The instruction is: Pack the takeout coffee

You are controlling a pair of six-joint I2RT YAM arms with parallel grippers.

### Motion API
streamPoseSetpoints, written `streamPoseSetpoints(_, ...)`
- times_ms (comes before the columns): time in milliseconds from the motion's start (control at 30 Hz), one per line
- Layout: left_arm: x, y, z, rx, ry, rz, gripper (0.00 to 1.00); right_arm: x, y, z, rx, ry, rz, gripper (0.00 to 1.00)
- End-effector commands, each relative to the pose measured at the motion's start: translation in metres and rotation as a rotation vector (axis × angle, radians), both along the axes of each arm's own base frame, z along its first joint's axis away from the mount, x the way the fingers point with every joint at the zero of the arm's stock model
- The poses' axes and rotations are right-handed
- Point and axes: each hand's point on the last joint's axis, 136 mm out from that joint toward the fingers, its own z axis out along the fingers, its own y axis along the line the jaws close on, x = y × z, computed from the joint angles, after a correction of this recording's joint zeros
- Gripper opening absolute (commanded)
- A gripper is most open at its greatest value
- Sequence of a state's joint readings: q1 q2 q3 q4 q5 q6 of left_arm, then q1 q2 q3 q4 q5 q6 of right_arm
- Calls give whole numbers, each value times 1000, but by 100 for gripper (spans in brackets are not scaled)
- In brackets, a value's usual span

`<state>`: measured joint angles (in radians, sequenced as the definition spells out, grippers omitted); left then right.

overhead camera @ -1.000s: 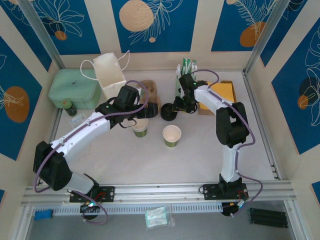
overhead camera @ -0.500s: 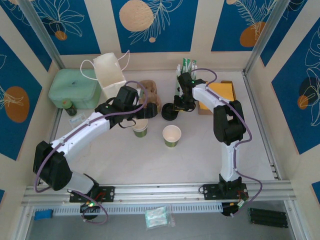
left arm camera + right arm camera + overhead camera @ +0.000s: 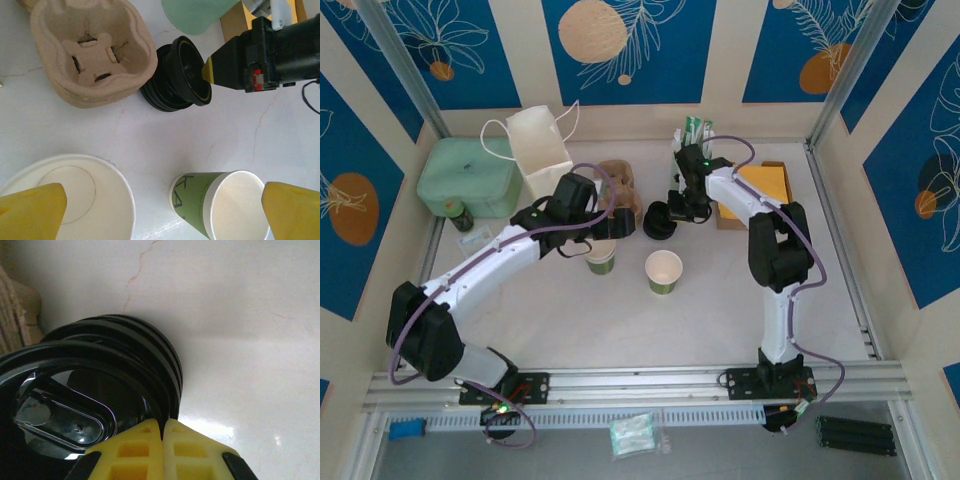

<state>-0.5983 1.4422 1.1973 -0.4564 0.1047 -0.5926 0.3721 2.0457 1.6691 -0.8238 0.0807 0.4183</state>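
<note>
Right pincer (image 3: 162,425) pressed together on rim of top black lid (image 3: 187,70). Lid sits tilted on lid stack (image 3: 160,97), beside pulp carrier (image 3: 90,50).

Left pincer (image 3: 162,207) spread wide, empty, above closer paper cup (image 3: 75,195) and green-banded paper cup (image 3: 220,200) on bench (image 3: 210,145).

Takeout coffee not yet made up (no cup wears lid).

Risks:
- Thin edge grip slips and lid drops.
- Nested lid below lifts along.

Count:
- At least three cups
- One carrier
- One white bag (image 3: 542,140)
- One sachet cup (image 3: 200,12)
- Stacked lids too tight to count

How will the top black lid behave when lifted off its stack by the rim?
The top lid looks thin and glossy: probably light, flexible. The right gripper pinches only its rim, so it may pivot or slip. Tilted on the stack, it could drag others.
</note>
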Motion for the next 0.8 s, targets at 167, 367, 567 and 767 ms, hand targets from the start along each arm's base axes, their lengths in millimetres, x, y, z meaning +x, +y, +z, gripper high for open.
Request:
streamPoseSetpoints(167,2,-1,-1,-11,5,-16,99,-1,-5,48,55,-91,-26,0)
streamPoseSetpoints(367,1,-9,8,-65,-1,-30,100,-8,-4,69,109,-121,-30,0)
streamPoseSetpoints(567,1,-26,29,-289,17,-17,99,-26,1,97,225,-147,-43,0)
streamPoseSetpoints(767,-1,-32,58,-501,13,40,99,-48,8,144,453,-196,-38,0)
